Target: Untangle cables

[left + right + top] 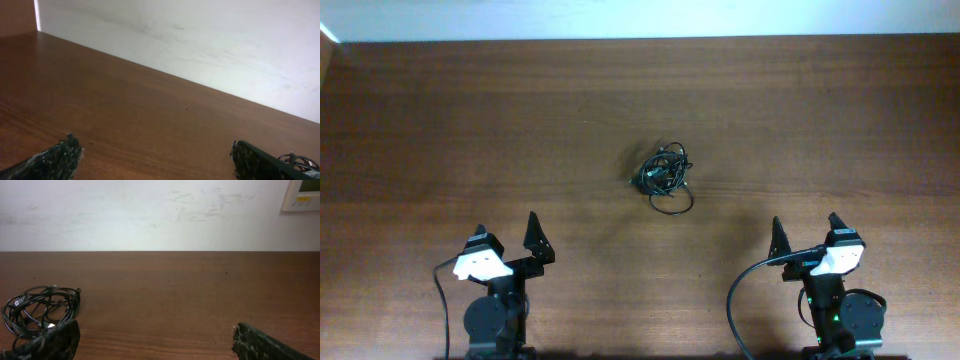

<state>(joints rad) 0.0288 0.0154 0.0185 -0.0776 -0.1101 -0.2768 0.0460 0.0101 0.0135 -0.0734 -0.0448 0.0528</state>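
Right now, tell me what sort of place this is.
Probably an indoor lab or office workbench: a wooden table against a plain white wall, a small wall-mounted panel, and a clump of cables laid out.

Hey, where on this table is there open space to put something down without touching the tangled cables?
Bare wood runs from the cables left to the table edge and right likewise, plus the far strip along the wall. The near stretch between the left arm and right arm is open too. Only the centre, at the clump, is crowded.
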